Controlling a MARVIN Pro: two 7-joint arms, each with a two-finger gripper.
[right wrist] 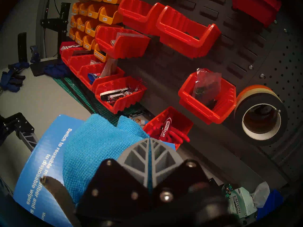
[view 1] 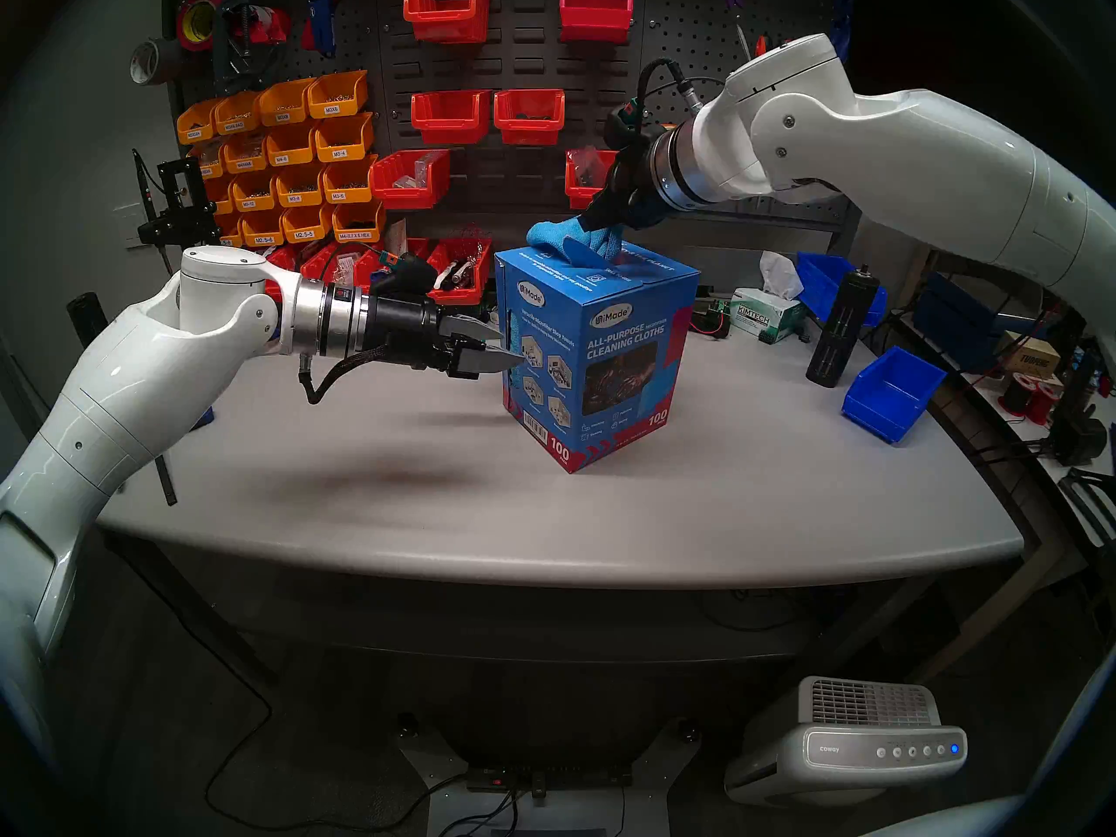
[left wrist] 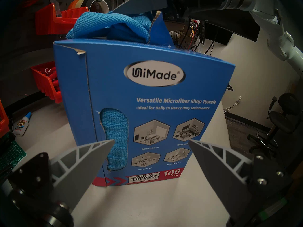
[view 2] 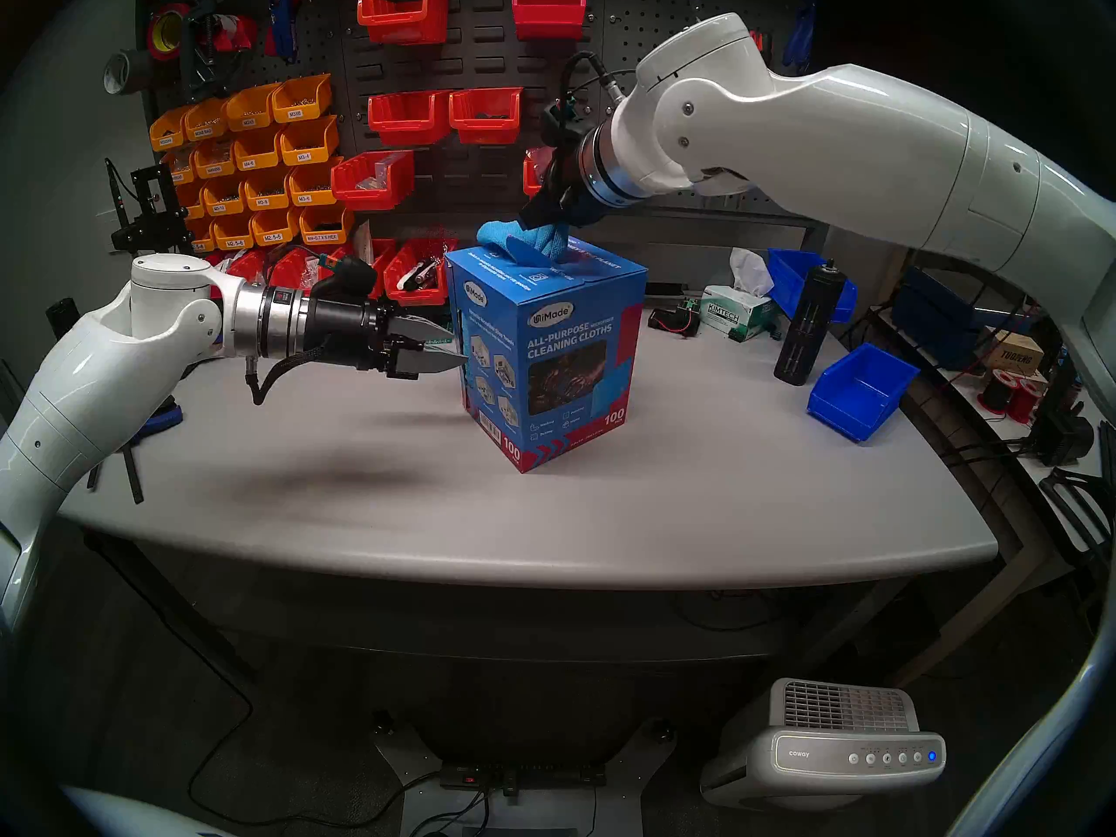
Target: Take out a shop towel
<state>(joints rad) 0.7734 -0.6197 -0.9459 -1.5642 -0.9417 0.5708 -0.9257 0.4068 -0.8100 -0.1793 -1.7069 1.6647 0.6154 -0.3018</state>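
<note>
From the head views, the bright blue soft cloth towel (view 1: 558, 238) pokes out of the top of the tall blue cardboard box (view 1: 604, 358) on the grey table (view 1: 423, 485). The right gripper (view 1: 595, 213) reaches down onto it. Most of the towel looks to be inside, so the pulling is left to do.

In the left wrist view, the left gripper (left wrist: 150, 142) has its fingers wide apart, right by the box side.

In the right wrist view, the fingers are pinched on the towel. How much is inside is hidden.
</note>
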